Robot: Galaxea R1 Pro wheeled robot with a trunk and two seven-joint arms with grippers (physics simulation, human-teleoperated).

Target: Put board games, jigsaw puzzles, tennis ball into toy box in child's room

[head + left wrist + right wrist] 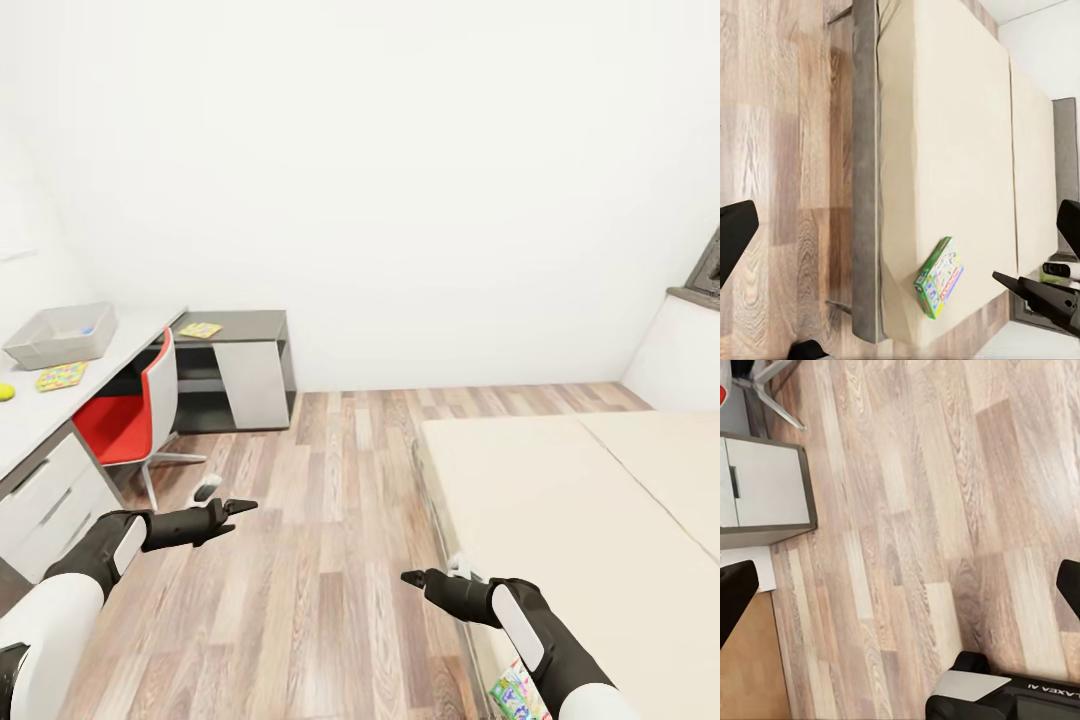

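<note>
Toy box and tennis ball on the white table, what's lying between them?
In the head view, one jigsaw puzzle lies on the table between the toy box and the tennis ball.

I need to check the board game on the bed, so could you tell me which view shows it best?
The left wrist view: the board game lies whole on the bed near its edge. In the head view just a corner of it peeks beside the right arm.

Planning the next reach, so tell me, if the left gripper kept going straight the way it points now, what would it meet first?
Judging by the left wrist view, probably the beige bed, near the board game lying at the mattress edge. Depth is unclear, and the floor lies close beside that line.
</note>
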